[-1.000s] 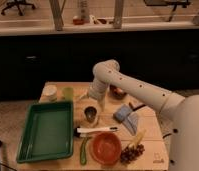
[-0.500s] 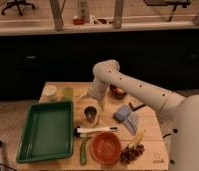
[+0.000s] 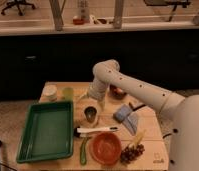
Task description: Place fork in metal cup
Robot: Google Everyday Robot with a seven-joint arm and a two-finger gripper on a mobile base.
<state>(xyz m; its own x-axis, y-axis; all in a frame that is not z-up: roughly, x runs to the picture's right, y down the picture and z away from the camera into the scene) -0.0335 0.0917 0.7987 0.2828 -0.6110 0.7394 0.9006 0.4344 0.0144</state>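
The fork (image 3: 96,131), white-handled with a dark end, lies flat on the wooden table (image 3: 148,125), just in front of the metal cup. The small dark metal cup (image 3: 90,114) stands upright near the table's middle, right of the green tray. My gripper (image 3: 94,102) hangs at the end of the white arm, just above and slightly behind the cup. It is open and holds nothing. The fork is a short way nearer the front edge than the gripper.
A green tray (image 3: 45,131) fills the left side. An orange bowl (image 3: 105,148), a green vegetable (image 3: 83,150), grapes (image 3: 131,153) and a banana (image 3: 138,137) lie at the front. A blue-grey packet (image 3: 125,114), a dark bowl (image 3: 117,92), a pale green cup (image 3: 68,93) and a white cup (image 3: 50,92) stand further back.
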